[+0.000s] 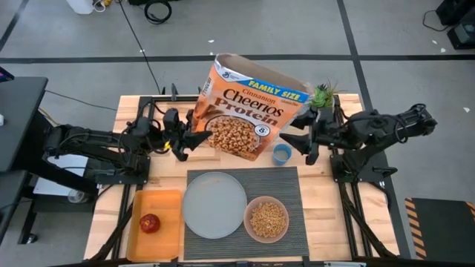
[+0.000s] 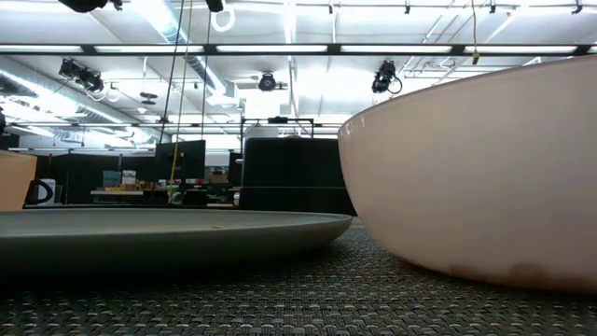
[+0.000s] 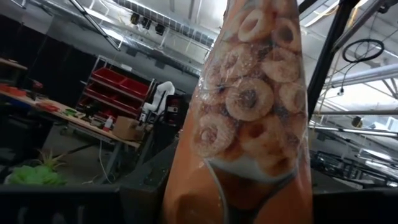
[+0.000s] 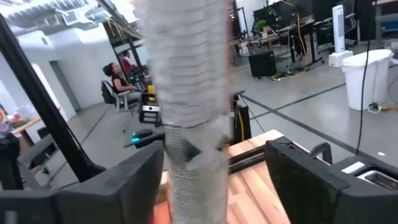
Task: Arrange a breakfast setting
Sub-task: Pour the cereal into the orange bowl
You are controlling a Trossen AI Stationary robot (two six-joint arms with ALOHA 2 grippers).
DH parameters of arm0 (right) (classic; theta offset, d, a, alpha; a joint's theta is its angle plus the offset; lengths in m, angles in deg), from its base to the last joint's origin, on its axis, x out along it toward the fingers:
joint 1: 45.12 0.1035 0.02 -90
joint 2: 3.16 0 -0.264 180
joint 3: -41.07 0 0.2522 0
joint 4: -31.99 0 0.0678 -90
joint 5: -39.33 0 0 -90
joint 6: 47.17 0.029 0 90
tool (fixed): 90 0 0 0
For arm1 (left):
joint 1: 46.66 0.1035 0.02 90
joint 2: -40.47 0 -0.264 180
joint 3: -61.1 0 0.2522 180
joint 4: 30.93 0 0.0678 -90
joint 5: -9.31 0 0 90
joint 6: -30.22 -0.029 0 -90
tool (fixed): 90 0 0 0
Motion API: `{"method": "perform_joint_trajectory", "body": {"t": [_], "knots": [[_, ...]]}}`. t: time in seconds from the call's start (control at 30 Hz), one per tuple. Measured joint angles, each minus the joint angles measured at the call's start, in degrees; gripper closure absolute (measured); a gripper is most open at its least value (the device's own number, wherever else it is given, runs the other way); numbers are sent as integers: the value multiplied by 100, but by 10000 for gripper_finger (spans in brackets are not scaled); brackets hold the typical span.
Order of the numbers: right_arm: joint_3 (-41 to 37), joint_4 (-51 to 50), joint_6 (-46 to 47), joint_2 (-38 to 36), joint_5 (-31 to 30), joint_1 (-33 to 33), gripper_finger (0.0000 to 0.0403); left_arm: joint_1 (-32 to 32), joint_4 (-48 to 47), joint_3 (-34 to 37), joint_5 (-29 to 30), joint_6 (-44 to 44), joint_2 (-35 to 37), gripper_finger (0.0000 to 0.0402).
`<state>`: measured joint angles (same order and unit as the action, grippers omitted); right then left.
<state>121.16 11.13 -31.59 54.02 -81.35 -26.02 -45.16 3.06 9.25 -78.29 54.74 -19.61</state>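
Observation:
A tall orange cereal box (image 1: 249,107) is held up over the table's far half, tilted with its printed face up. My left gripper (image 1: 185,141) is shut on the box's left side. My right gripper (image 1: 297,139) stands open at the box's right side, a finger on each side of the narrow grey edge (image 4: 186,124). On the dark ribbed mat (image 1: 286,182) lie the pale blue-grey plate (image 1: 214,205) and the pink bowl (image 1: 266,219), which is filled with brown cereal. The red apple (image 1: 150,223) lies on the orange tray (image 1: 167,200). Bagel and spoon are out of view. My left gripper pinches the cereal box between its two fingers at the lower left edge (image 1: 197,139), coming level from the table's left. In the left wrist view a printed side of the box rises from between the fingers. The box hangs tilted, clear of the mat. My right gripper: there is a clear gap at one finger (image 4: 298,180). Whether the other finger (image 4: 134,180) touches the box edge I cannot tell.
A small blue cup (image 1: 281,153) stands under the box's right corner, just beyond the mat. A green plant (image 1: 321,95) is at the far right of the table. In the low view the plate (image 2: 168,229) and bowl (image 2: 485,168) fill the foreground.

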Motion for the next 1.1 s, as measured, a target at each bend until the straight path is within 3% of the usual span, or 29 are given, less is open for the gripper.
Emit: {"method": "perform_joint_trajectory", "body": {"t": [0.17,0.37,0.57,0.83,1.1], "knots": [[0,694,-231,264,511,-240,87,33,-2,0,83,-37,0,230],[0,1247,-576,658,642,-526,96,33,-123,0,98,-169,1,230],[0,1320,-962,901,679,-644,170,33,-231,0,104,-179,9,230],[0,1307,-1380,914,703,-655,329,31,-277,0,102,-177,7,230],[-2,1277,-1429,917,740,-655,340,16,-385,0,97,-406,7,229]]}}
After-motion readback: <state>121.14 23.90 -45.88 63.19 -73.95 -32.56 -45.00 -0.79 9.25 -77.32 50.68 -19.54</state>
